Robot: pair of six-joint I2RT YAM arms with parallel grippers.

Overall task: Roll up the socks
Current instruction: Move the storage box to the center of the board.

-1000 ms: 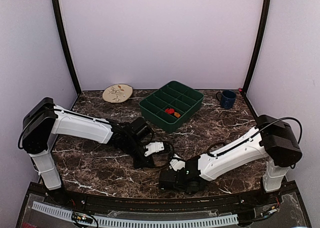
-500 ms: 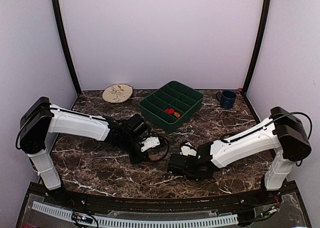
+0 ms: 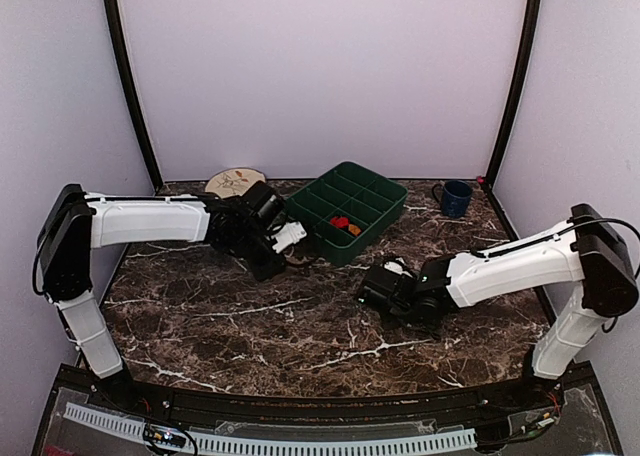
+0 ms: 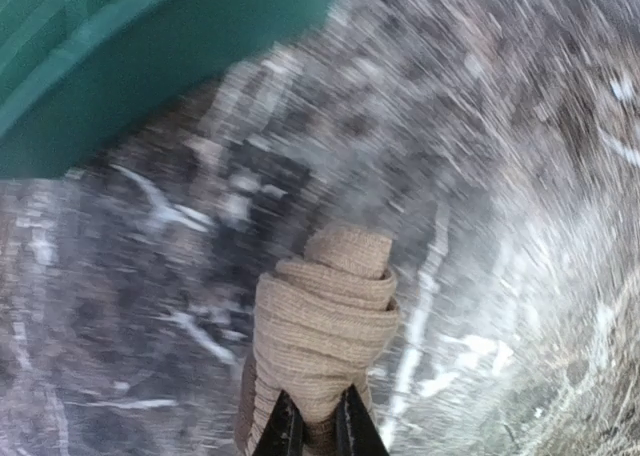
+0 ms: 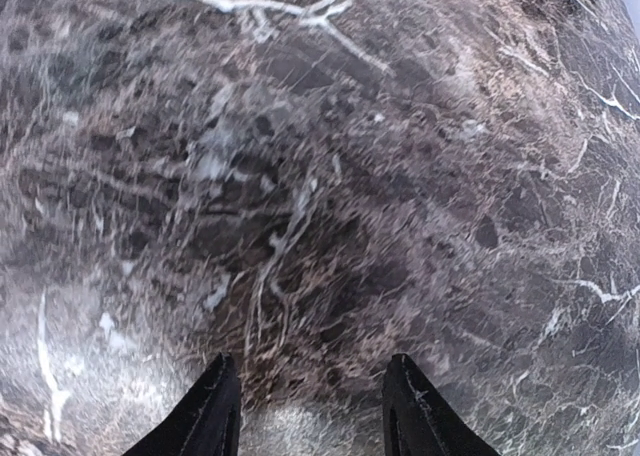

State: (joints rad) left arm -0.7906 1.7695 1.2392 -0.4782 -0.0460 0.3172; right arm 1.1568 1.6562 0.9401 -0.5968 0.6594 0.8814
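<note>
My right jaws: wide apart and empty, low over the bare worktop [image 5: 330, 176], right of the middle.
My left jaws: pinched narrow on the tan sock [image 4: 325, 321], a rolled bundle, just beside the tray's [image 3: 308, 226] left side.
Small red and orange things: in a near tray compartment.
Far edge: plate [image 3: 232, 179] left, mug [image 3: 456, 198] right.

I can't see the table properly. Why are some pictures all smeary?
Left wrist view: the marble table and green tray are streaked, probably motion blur, while the rolled tan sock looks sharp. Right wrist view: the table is soft at the left and crisper at the right. Top external view: sharp all over and evenly lit.
</note>
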